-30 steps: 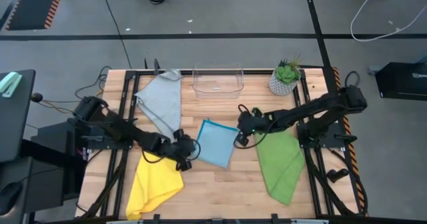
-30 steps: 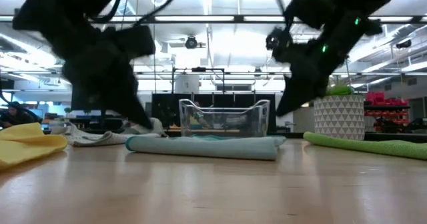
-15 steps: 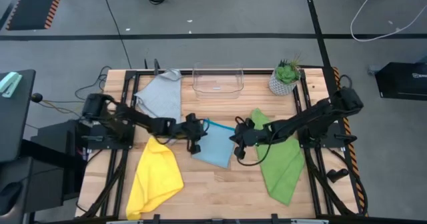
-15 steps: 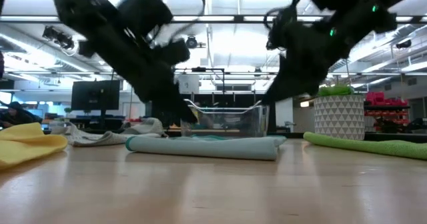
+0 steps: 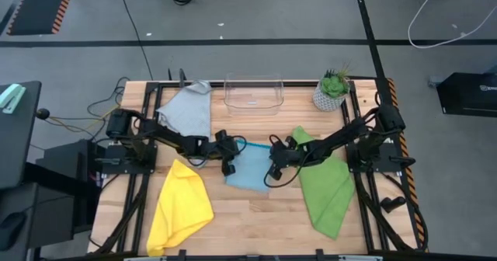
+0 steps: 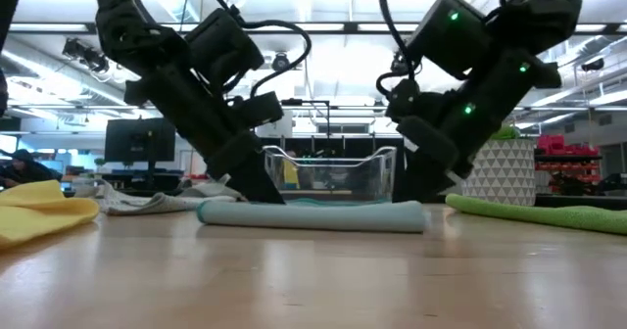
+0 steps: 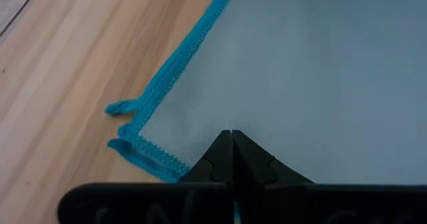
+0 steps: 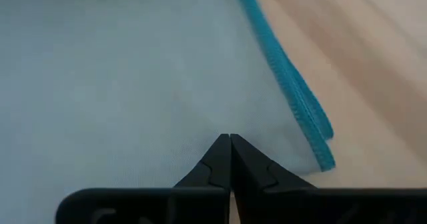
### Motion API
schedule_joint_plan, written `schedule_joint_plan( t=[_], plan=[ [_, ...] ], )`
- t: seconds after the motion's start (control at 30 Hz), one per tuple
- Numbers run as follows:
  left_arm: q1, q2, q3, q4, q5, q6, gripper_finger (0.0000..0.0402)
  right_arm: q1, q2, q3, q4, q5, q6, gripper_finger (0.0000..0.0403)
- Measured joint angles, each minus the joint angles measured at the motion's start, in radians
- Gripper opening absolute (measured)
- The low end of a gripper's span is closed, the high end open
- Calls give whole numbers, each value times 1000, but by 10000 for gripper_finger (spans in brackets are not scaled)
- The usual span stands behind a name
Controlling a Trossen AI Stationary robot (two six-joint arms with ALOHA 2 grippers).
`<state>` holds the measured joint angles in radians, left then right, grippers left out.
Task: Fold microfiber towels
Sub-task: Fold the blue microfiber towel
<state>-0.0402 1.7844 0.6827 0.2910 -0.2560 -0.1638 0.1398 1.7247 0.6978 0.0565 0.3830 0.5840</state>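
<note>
High view: light blue towel (image 5: 250,168), folded rectangle, stitched edge; left gripper (image 5: 228,166) and right gripper (image 5: 272,170) pinched together at neighbouring corners.

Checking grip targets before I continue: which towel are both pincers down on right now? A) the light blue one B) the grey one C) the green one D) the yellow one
A: the left pincer and right pincer sit on opposite edges of the light blue towel, and both wrist views show closed tips on blue cloth.
</note>
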Motion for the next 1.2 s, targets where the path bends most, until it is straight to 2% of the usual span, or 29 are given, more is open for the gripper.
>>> schedule_joint_plan(
  t=[0.13,0.37,0.47,0.57,0.73,1.0,1.13,1.2],
  plan=[
    [-22,-9,-1,-32,-30,-8,3,-46,-49,-4,-62,1,-84,10],
    [-43,-149,-7,-211,-54,-4,3,-100,-222,-4,-140,-18,-224,18],
    [-84,-196,-6,-243,-58,22,9,-70,-275,-3,-133,-74,-275,25],
    [-144,-212,-5,-237,-43,43,29,0,-294,-3,-130,-78,-314,37],
    [-254,-206,-6,-234,-42,45,77,134,-246,-3,-62,-69,-305,77],
    [-386,-116,21,-179,-39,23,172,270,-96,94,-72,-24,-299,183],
    [-408,-51,82,-234,-47,14,197,298,-35,162,-125,-9,-303,216],
    [-418,-27,116,-298,-92,6,198,309,-20,181,-141,11,-297,223]
  ],
)
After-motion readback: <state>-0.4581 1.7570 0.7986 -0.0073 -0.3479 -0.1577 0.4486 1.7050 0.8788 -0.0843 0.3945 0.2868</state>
